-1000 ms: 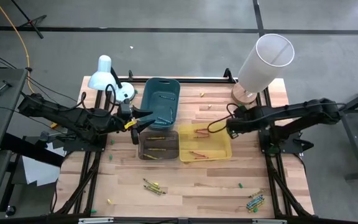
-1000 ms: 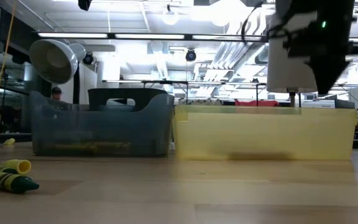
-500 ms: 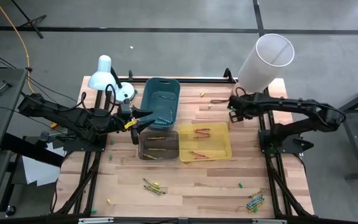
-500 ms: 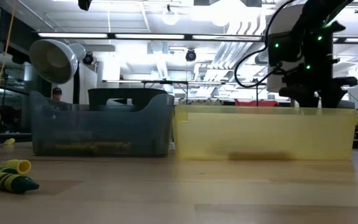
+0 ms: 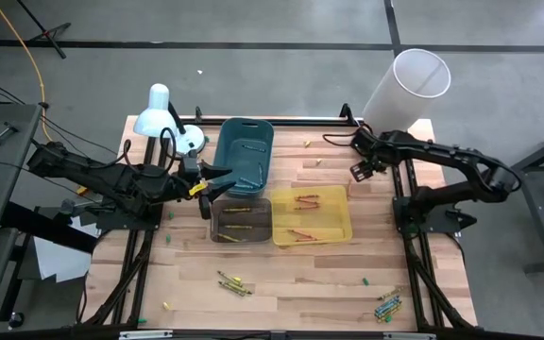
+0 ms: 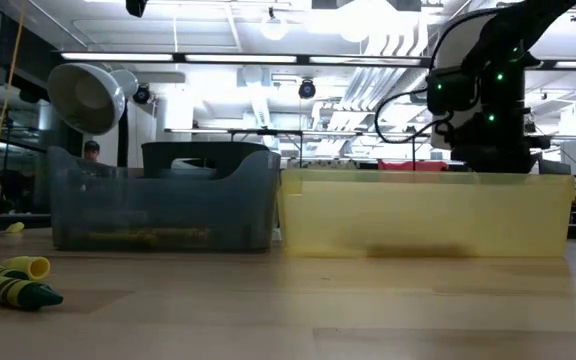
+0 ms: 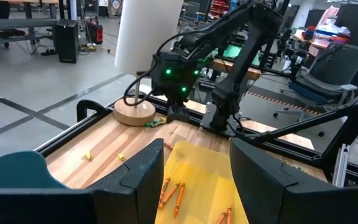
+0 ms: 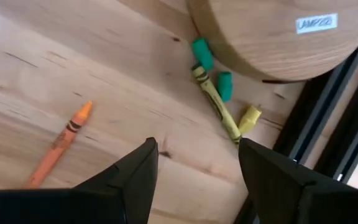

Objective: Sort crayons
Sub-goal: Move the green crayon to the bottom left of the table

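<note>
On the far right of the table, by the round wooden base [image 8: 272,31] of the white cylinder lamp [image 5: 402,90], I see an orange crayon [image 8: 59,142] lying loose on the wood and a yellow-green crayon [image 8: 215,102] just beside the base, with two small green bits and a yellow bit around it. My right gripper [image 5: 363,170] hovers over this spot, fingers [image 8: 129,180] spread wide and holding nothing.

More crayons: several orange ones [image 5: 306,200] lie in the yellow bin [image 5: 340,227] at table centre. A few lie in the dark clear bin [image 5: 217,229] to its left; I cannot tell their colours. Something thin rests in the teal bin [image 5: 227,161] behind that; I cannot tell what. A small cluster of yellow-green crayons [image 5: 232,282] sits near the front edge, left of centre; the low view shows these close up [image 6: 8,282]. Another cluster, blue and yellow [image 5: 387,306], lies at the near right corner.

My left gripper [image 5: 217,179] waits at the left of the bins, where the teal bin meets the dark clear bin, fingers [image 7: 145,177] apart and empty.

A white desk lamp [image 5: 159,111] stands at the far left corner. In the low view a person [image 6: 90,150] shows far back in the room.
</note>
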{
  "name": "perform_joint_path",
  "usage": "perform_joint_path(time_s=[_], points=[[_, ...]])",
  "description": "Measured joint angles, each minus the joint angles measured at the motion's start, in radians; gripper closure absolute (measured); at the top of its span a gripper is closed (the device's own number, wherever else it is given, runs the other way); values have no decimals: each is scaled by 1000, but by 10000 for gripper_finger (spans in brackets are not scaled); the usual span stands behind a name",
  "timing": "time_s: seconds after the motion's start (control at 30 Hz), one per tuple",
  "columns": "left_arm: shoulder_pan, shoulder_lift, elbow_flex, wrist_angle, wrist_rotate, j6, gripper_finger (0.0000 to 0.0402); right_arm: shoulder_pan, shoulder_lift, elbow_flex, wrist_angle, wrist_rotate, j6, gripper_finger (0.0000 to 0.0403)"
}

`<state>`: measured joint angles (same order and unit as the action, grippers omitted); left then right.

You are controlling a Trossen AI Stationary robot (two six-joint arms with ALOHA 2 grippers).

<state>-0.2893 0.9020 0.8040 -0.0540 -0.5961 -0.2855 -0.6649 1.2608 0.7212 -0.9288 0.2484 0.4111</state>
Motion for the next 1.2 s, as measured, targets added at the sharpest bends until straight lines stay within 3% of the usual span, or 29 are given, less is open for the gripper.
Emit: perform_joint_path(time_s=[0.3, 0.8, 1.07, 1.2], points=[[0, 0, 0, 0, 0, 0, 233, -3, 99, 0, 18, 6, 9, 187], [0, 0, 1, 0, 0, -1, 233, -10, 277, 2, 51, 30, -116, 187], [0, 0, 1, 0, 0, -2, 233, -9, 335, 16, 42, 85, -101, 187], [0, 0, 1, 0, 0, -3, 233, -22, 337, 30, 47, 77, -210, 187]])
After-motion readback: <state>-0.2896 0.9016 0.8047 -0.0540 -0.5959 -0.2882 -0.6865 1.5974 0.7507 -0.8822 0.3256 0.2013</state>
